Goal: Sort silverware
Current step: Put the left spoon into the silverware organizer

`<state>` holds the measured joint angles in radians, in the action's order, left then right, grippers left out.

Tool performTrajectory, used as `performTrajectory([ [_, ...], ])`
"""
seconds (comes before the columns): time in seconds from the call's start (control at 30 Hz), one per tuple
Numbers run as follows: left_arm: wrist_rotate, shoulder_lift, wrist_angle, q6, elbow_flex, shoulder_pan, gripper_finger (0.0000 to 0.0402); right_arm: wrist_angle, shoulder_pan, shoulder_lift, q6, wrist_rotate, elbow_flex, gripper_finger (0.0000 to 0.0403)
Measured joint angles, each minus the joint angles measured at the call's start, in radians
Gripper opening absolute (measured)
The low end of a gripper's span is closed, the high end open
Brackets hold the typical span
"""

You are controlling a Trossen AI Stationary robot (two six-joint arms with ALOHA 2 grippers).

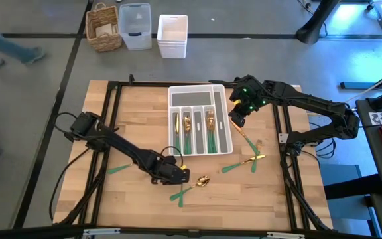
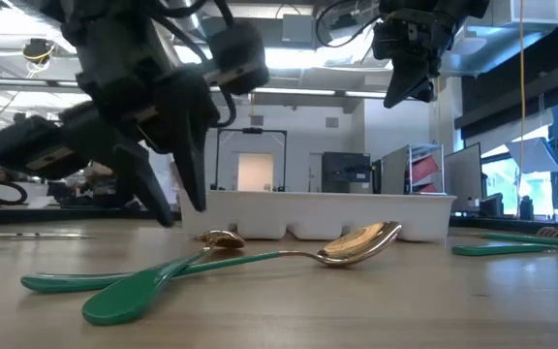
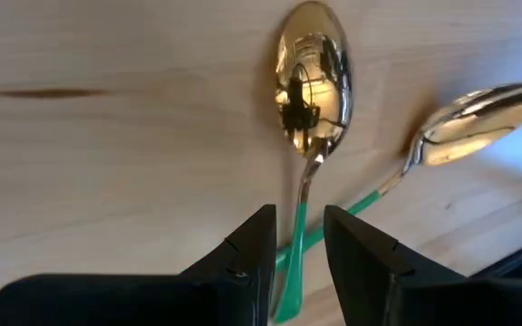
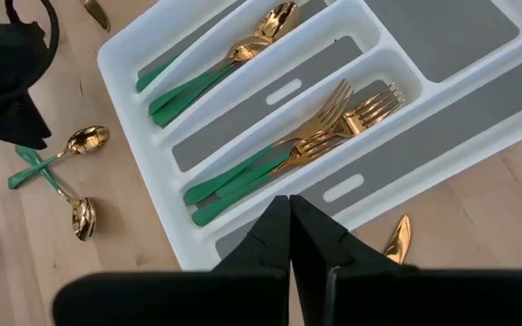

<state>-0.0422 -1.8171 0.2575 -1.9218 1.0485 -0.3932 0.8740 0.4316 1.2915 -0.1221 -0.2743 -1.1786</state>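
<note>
A: Why so low with the left tool [image 3: 297, 226]?

B: Set down at the table [image 1: 144, 207] near the tray [image 1: 197, 95], tips apart and straddling the green handle of one spoon [image 3: 314, 81]. Not closed on it yet, by the look; nothing lifted.

A: Why the handle and not the bowl?

B: Probably slimmer and flatter, so easier to pinch. Crossed with a second spoon [image 3: 478, 122], though, so worth minding not to drag both.

A: And the right tool [image 4: 290, 222]?

B: Hangs above the tray's right edge, tips pressed together, empty. Seems to wait there, well clear of the other arm.

A: Why grouped like that in the tray?

B: Sorted by kind, apparently: forks [image 4: 333, 122] nested in one slot, tray spoons [image 4: 234, 59] in another, heads all pointing the same way, with a bare slot between those two.

A: Counts?

B: Two tools, one tray. Forks in the tray: three or four, too overlapped to fix. Spoons there: at least two, maybe three. Loose on the table: the two crossed spoons, one lone piece [image 1: 118, 169] off to the left showing only green, and a scatter [image 1: 252, 159] of three to the right of the tray, near the right tool.

A: So where does that leave the silverware?

B: Partly in the tray, partly loose on the table; about six left to sort, at a guess.
</note>
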Motion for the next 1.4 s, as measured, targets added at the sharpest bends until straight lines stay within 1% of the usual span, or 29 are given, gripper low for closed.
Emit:
performTrajectory([
  [0.17,-0.002,-0.049,-0.008,0.027,0.047,0.017,0.0088,-0.001,0.000,0.000,0.000,0.000,0.000,0.0005],
  [0.3,0.009,-0.077,0.010,0.012,0.061,0.024,0.0088,0.001,0.000,0.000,0.000,0.000,0.000,0.0005],
  [0.47,0.015,-0.079,0.070,-0.023,0.063,0.022,0.0088,0.003,0.000,0.000,0.000,0.000,0.000,0.0005],
  [0.67,0.022,-0.086,0.067,-0.013,0.063,0.045,0.0088,0.004,0.000,0.000,0.000,0.000,0.000,0.0005],
  [0.87,0.042,-0.079,0.188,-0.014,0.068,0.070,0.0088,0.004,0.000,0.000,0.000,0.000,0.000,0.0005],
  [1.03,0.039,-0.080,0.198,-0.015,0.067,0.069,0.0087,0.005,0.000,0.000,0.001,0.000,0.000,0.0005],
  [1.1,0.039,-0.080,0.199,-0.009,0.066,0.069,0.0081,0.005,0.000,0.000,0.001,0.000,0.000,0.0005],
  [1.17,0.039,-0.081,0.200,0.015,0.065,0.069,0.0066,0.005,0.000,0.000,0.011,0.000,0.000,0.0005],
  [1.3,0.041,-0.081,0.202,0.045,0.064,0.068,0.0016,0.015,0.000,0.000,0.034,0.000,0.000,0.0005],
  [1.4,0.041,-0.081,0.200,0.046,0.063,0.068,0.0012,0.018,0.000,0.000,0.035,0.000,0.000,0.0005],
])
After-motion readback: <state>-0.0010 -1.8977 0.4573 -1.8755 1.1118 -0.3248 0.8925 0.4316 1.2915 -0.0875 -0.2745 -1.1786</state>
